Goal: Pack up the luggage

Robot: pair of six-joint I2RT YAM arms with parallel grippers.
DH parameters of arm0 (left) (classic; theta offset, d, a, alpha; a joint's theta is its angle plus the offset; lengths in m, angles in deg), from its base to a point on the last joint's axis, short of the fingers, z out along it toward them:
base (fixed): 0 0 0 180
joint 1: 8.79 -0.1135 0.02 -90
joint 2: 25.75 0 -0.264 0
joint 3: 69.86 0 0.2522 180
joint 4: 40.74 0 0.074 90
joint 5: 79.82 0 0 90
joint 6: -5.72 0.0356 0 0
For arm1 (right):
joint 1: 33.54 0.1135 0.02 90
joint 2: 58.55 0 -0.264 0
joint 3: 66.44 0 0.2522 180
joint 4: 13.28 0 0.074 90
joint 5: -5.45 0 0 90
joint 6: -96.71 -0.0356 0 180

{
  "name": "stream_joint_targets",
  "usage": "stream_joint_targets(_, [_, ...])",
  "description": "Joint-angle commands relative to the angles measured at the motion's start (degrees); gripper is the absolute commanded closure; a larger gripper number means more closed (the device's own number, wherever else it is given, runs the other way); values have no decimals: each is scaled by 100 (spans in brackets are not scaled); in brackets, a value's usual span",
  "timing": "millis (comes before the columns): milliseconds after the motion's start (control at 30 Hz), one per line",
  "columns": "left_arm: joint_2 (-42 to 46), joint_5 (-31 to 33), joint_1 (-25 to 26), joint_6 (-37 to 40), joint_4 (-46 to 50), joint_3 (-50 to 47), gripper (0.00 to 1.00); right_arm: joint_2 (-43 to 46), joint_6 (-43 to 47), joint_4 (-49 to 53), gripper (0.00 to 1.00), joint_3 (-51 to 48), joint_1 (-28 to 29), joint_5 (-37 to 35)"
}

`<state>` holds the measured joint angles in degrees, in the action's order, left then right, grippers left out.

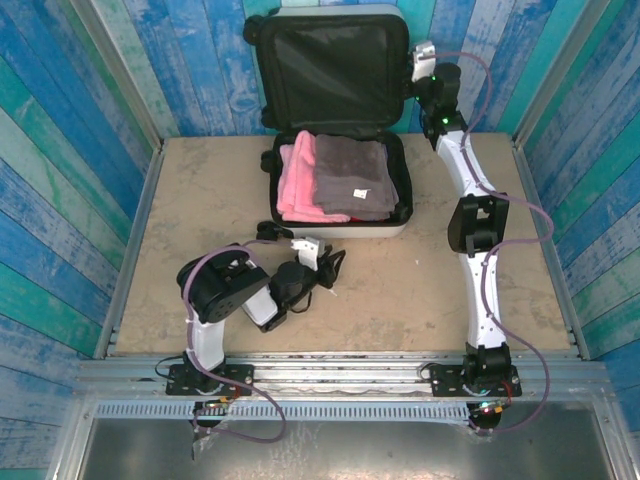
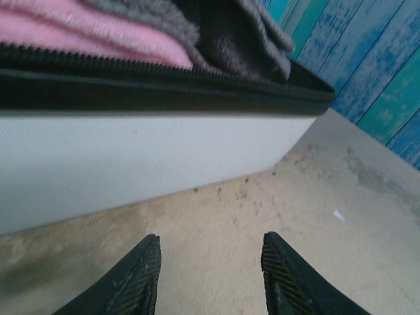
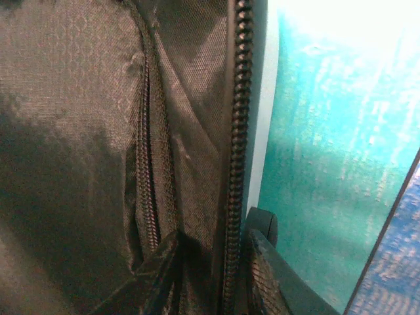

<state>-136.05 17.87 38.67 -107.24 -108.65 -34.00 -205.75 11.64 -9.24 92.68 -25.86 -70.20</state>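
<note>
The luggage (image 1: 330,75) lies open at the far middle of the table (image 1: 200,200), its long axis running left to right and its wheels at the left end. The pebbled white hard-shell base lies flat. The lid stands upright against the back wall, its patterned black lining facing the arms. Fluffy folded pink towels (image 1: 295,175) and grey towels (image 1: 350,175) fill the base. The right gripper (image 3: 213,243) pinches the lid's zippered right rim. The left gripper (image 2: 210,243) sits low before the base, released, ribbed fingers apart.
</note>
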Motion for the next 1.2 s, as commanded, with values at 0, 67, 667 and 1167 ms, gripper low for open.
stream_joint_targets(0, [-314, 252, 79, -170, -521, 213, 56, -126, -18, -198, 82, 109, -45, 146])
stream_joint_targets(67, [-325, 215, 96, -104, -499, 266, 56, -84, -3, -138, 97, 85, -47, 187])
stream_joint_targets(667, [-658, 820, 97, -328, -1441, 775, 68, 4080, -758, -380, 36, -5843, 190, -848])
stream_joint_targets(1167, [2358, 1334, 4037, 2145, 3024, 751, 45, 9475, -3186, 4497, 28, -9997, -355, -1102])
